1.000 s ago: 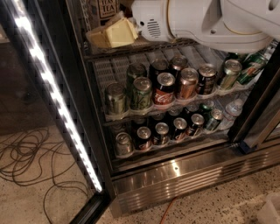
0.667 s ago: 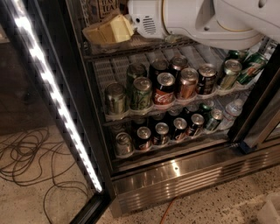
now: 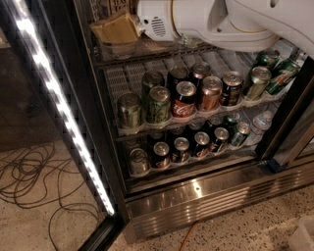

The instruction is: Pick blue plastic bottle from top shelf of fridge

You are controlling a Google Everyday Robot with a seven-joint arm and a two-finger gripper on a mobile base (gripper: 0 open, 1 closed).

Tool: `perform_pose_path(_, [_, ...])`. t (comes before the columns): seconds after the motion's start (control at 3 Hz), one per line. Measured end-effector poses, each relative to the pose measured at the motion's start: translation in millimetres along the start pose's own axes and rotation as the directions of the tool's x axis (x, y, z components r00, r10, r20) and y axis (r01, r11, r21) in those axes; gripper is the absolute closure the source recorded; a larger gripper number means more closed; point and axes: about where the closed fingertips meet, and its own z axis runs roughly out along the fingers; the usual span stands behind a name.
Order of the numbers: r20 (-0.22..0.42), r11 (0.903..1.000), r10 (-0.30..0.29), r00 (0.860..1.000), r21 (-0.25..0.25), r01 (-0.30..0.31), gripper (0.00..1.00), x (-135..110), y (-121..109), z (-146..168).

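Note:
The fridge [image 3: 221, 196] stands open, with a ribbed steel base. At the left of its top shelf [image 3: 147, 49], only the dark-boxed label of the blue plastic bottle [image 3: 116, 6] shows at the frame's top edge; the rest is hidden or cut off. My gripper [image 3: 117, 29], tan-coloured at the end of the white arm [image 3: 221, 22], reaches in from the right. It sits right in front of the bottle's lower part, over the shelf's front lip. I cannot tell whether it touches the bottle.
The glass door with its bright LED strip [image 3: 59, 103] stands open at the left. Two lower racks hold several cans [image 3: 185, 98], and a small water bottle [image 3: 260, 122] lies at the right. Cables [image 3: 29, 171] lie on the floor at the left, and an orange cable [image 3: 189, 238] runs below the base.
The gripper and arm have moved a little left, further onto the top shelf toward the bottle. The cans have not moved.

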Motion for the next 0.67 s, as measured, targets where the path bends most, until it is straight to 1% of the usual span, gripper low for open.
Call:
perform_pose_path(0.33, [0.0,1.0,0.0,1.0,-0.001,0.0,0.7,-0.1,0.2,0.1])
perform_pose_path(0.67, [0.014,0.999,0.004,1.0,-0.044,-0.003,0.94,-5.2,9.4,-9.7])
